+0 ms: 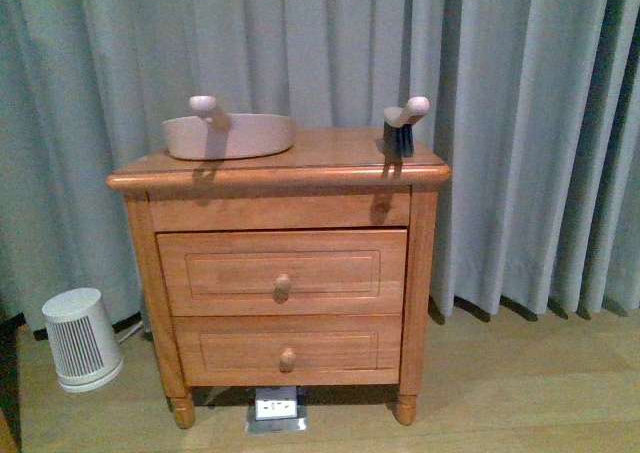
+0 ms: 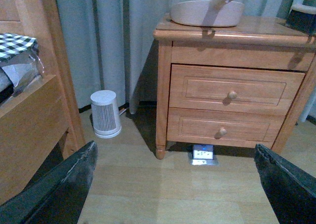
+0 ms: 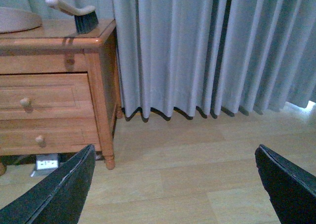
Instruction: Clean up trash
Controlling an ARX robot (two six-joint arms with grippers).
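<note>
No crumpled white wad of trash shows in any view. A pink dustpan (image 1: 228,133) sits on the left of the wooden nightstand's top (image 1: 330,158), and a small brush (image 1: 402,125) with a pink handle and dark bristles stands at its right edge. The dustpan (image 2: 207,11) and the brush (image 3: 79,14) also show in the wrist views. My left gripper (image 2: 180,184) is open and empty above the wooden floor in front of the nightstand. My right gripper (image 3: 177,184) is open and empty above the floor to the nightstand's right. Neither arm shows in the front view.
The nightstand has two drawers (image 1: 282,285). A small white ribbed appliance (image 1: 82,338) stands on the floor to its left. A floor socket box (image 1: 277,409) lies under its front. Grey curtains (image 1: 520,123) hang behind. A wooden bed frame (image 2: 34,110) shows beside the left gripper.
</note>
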